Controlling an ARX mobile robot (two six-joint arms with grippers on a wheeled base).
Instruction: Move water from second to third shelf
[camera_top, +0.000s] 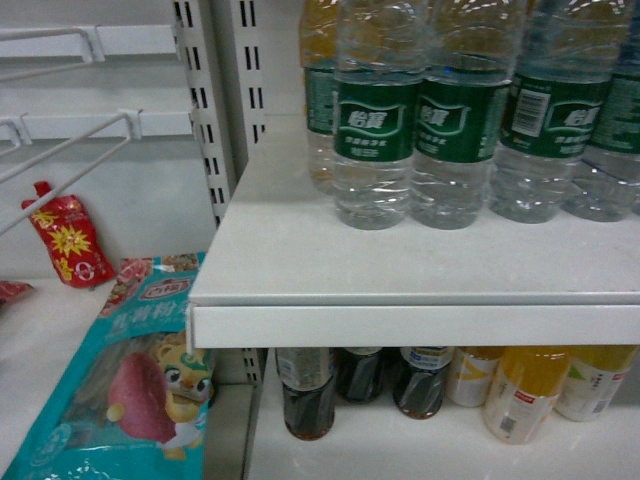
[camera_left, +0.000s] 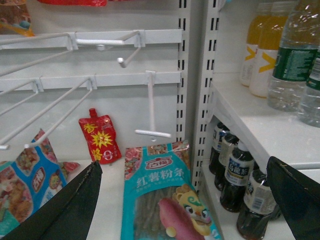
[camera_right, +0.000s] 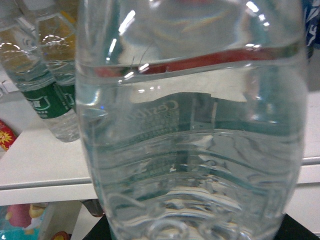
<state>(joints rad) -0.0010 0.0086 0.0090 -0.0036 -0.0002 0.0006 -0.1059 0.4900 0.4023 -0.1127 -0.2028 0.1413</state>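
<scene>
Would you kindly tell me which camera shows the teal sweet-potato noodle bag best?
The left wrist view: the teal bag faces the camera with its front print readable. The head view shows it slanted at the lower left; the right wrist view catches only a corner.

Clear plastic, matt shelf

My water (camera_right: 195, 135) is glossy, ribbed clear plastic; the shelf (camera_top: 400, 270) looks smooth, matt white.

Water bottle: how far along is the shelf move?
Looks done: in the right wrist view one water bottle fills the frame, pressed close to the camera, so it seems picked, though the fingers are hidden. In hand: it hangs in front of the shelf edge. Left: setting it on the third shelf; no view shows it resting there. The left gripper is open and idle.
</scene>
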